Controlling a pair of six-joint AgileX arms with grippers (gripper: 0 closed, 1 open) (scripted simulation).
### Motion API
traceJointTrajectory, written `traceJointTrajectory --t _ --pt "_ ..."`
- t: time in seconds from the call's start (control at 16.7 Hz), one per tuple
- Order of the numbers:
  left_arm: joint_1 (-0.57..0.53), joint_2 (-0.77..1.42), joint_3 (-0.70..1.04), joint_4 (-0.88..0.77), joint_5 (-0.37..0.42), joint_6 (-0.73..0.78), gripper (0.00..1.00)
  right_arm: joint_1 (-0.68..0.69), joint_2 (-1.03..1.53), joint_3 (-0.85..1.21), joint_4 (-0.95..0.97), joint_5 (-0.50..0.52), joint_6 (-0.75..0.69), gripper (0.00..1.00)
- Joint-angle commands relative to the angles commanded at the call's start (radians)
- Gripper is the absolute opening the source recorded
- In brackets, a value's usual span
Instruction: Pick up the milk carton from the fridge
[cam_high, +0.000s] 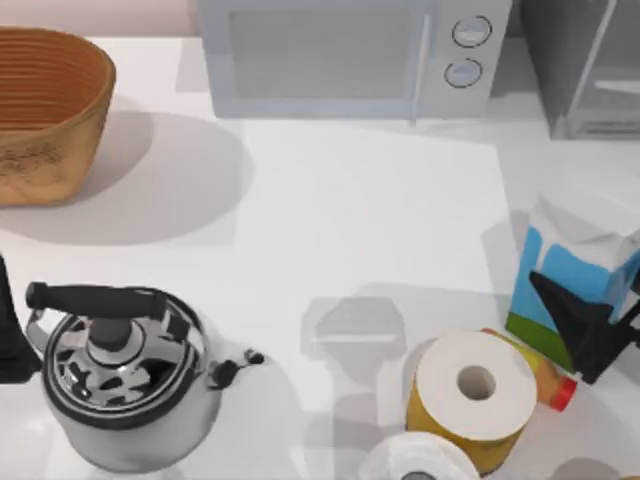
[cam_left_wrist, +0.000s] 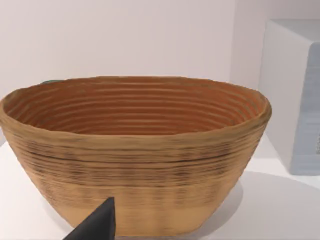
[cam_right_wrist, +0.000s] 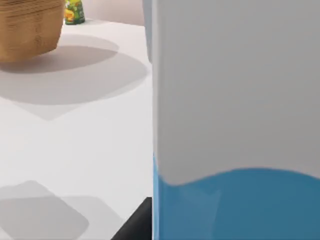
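Note:
The milk carton (cam_high: 572, 285), white with sky-blue panels and a green band at its base, stands tilted at the table's right side, in front of the fridge (cam_high: 585, 65) at the back right corner. My right gripper (cam_high: 588, 300) is shut on the carton, with one black finger (cam_high: 562, 303) across its blue face. The carton's white and blue wall (cam_right_wrist: 235, 120) is right up against the right wrist camera, and a dark fingertip (cam_right_wrist: 137, 225) shows beside it. My left arm (cam_high: 10, 335) is parked at the left edge, and one of its fingertips (cam_left_wrist: 97, 225) points at the basket.
A light grey microwave (cam_high: 350, 55) stands at the back centre and a woven basket (cam_high: 45, 110) at the back left. A steel kettle (cam_high: 125, 375) sits front left. Two paper rolls (cam_high: 475, 385) (cam_high: 420, 465) and a yellow red-capped bottle (cam_high: 550, 385) crowd the carton's front.

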Motion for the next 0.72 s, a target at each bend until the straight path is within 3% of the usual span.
traceJointTrajectory --t 0.36,0.72 --pt "0.0 0.0 0.0 0.0 0.0 0.0 1.0 0.0 0.0 0.0 0.0 0.0 0.0 0.98" --pt "0.0 0.0 0.0 0.0 0.0 0.0 1.0 0.0 0.0 0.0 0.0 0.0 0.0 1.0"
